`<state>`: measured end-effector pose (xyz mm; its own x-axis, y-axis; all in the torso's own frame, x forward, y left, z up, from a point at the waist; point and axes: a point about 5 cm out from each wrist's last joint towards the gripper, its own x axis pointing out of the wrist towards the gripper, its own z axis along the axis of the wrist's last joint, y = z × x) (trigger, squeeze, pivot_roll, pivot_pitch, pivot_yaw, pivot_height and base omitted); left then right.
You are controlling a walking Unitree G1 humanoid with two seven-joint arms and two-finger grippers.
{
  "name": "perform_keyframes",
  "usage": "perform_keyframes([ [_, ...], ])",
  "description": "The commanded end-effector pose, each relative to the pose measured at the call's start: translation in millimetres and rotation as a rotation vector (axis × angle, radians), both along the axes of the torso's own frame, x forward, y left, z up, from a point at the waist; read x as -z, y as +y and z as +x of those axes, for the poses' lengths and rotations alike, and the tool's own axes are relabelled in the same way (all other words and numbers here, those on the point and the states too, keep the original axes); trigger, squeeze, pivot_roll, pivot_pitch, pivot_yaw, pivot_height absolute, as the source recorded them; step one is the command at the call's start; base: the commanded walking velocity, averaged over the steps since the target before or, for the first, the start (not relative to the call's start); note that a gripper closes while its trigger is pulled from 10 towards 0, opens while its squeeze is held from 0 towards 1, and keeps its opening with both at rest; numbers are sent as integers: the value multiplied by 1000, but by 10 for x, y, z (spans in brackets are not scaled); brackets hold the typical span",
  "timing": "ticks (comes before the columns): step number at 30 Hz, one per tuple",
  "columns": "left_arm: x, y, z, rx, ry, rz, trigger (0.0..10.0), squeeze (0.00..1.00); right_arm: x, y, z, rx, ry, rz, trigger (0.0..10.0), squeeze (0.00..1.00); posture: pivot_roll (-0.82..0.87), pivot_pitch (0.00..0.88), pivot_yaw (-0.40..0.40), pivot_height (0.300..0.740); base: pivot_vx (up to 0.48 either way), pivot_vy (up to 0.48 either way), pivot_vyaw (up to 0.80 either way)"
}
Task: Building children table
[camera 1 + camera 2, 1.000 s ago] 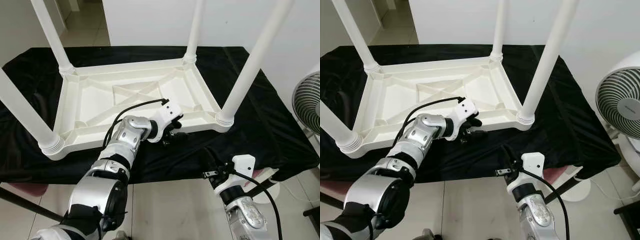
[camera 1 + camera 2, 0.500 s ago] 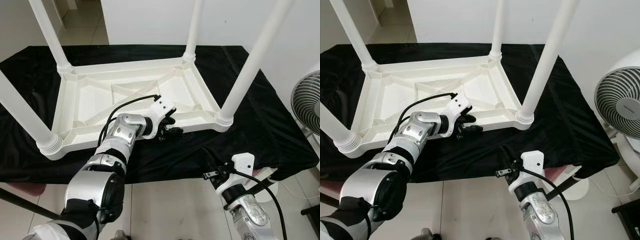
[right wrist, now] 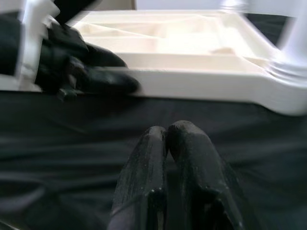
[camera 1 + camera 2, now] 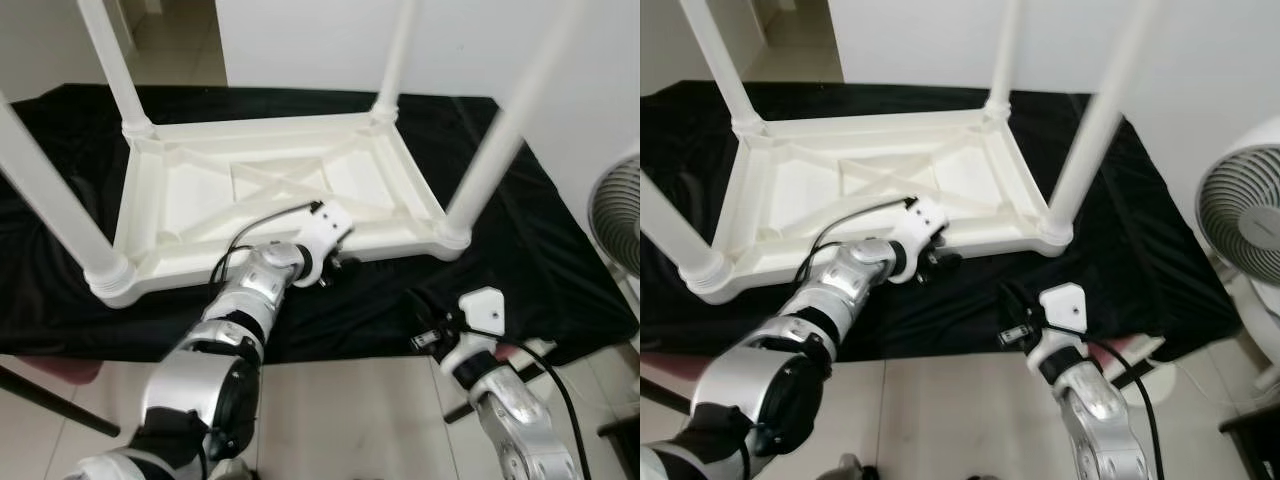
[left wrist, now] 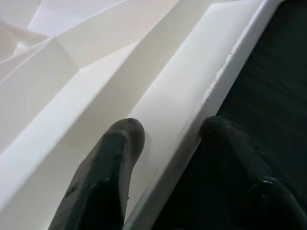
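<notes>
Presently: upturned white children's table [image 4: 200, 200], four legs fitted, on black cloth [image 4: 540, 240]. Left gripper [image 5: 168, 143] straddles near rim; right gripper [image 3: 165, 139] closed, empty. Next, likely: righting it.

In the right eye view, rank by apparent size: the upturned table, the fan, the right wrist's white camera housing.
1. Upturned white table, largest by far.
2. Fan, though cut off by the frame edge.
3. Right wrist's white camera housing, smallest, despite sitting nearer the camera.

Smooth white plastic table [image 4: 270, 190] on matt black cloth [image 4: 560, 250].
</notes>
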<state>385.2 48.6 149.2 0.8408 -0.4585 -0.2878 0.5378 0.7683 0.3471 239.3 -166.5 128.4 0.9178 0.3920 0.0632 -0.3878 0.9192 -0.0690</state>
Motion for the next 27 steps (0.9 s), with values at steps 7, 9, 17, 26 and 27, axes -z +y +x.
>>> perform_keyframes([
  [7, 107, 233, 18, -276, -106, 66, 5059, 0, 21, -18, 115, -38, 9, -4, 10000, 0, 36, 0, -57, 740, 0, 0, 0],
  [9, 129, 235, 6, -279, -97, 39, 2706, 0, 11, -19, 135, -47, 5, -11, 10000, 0, 38, 0, -58, 740, 0, 0, 0],
  [17, 111, 219, 19, -306, -117, 25, 10000, 0, 3, -37, 183, -47, -4, -23, 10000, 0, 36, 5, -41, 740, 0, 0, 0],
  [26, -3, 137, 39, -227, -152, -3, 10000, 0, 24, -76, 163, -33, -8, -28, 10000, 0, 27, 16, -21, 740, 0, 0, 0],
  [27, -19, 112, 38, -210, -156, -10, 10000, 0, 28, -85, 157, -30, -8, -28, 10000, 0, 24, 20, -16, 740, 0, 0, 0],
])
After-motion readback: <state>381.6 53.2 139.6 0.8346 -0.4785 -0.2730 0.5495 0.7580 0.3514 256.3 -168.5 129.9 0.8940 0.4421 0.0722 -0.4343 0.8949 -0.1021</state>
